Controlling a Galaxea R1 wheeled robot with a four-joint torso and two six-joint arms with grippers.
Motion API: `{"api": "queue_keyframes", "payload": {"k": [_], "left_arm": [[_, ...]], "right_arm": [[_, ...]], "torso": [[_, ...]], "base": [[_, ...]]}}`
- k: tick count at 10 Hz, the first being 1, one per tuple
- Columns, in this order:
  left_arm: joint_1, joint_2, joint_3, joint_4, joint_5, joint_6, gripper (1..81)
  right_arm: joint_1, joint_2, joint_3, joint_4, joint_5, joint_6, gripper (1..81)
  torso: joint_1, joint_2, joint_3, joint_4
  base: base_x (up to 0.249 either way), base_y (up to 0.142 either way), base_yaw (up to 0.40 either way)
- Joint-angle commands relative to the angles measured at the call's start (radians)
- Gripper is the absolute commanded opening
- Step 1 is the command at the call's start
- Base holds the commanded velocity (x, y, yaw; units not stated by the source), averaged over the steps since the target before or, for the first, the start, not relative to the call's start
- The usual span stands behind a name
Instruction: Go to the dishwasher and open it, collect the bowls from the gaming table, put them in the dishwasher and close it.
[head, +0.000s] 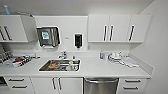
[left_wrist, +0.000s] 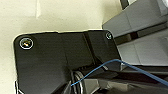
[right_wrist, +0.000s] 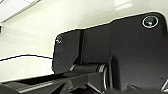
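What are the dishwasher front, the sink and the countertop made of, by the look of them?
The dishwasher front looks like brushed stainless steel: grey, with a soft sheen and a metal bar handle. The sink also seems to be steel, since its basin gleams. The countertop is smooth and white, perhaps laminate or a solid composite; the pictures leave that open.

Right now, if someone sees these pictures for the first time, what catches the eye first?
Most likely the steel sink, set in the middle of the white counter with dishes inside. Next, the dishwasher, shut, under the counter to the sink's right. On the wall above the sink hang a towel dispenser and a black soap dispenser.
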Motion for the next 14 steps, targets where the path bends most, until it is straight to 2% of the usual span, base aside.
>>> {"api": "queue_keyframes", "payload": {"k": [1,14], "left_arm": [[-0.06,-0.014,0.018,-0.008,0.054,0.002,81.1],[-0.061,-0.012,0.018,-0.01,0.054,0.002,81.1]], "right_arm": [[0.051,-0.013,0.012,-0.015,-0.046,-0.005,81.1],[0.051,-0.01,0.012,-0.015,-0.046,-0.005,81.1]], "torso": [[0.0,0.0,0.0,0.0],[0.0,0.0,0.0,0.0]], "base": [[0.098,0.0,0.0],[0.098,0.0,0.0]]}}
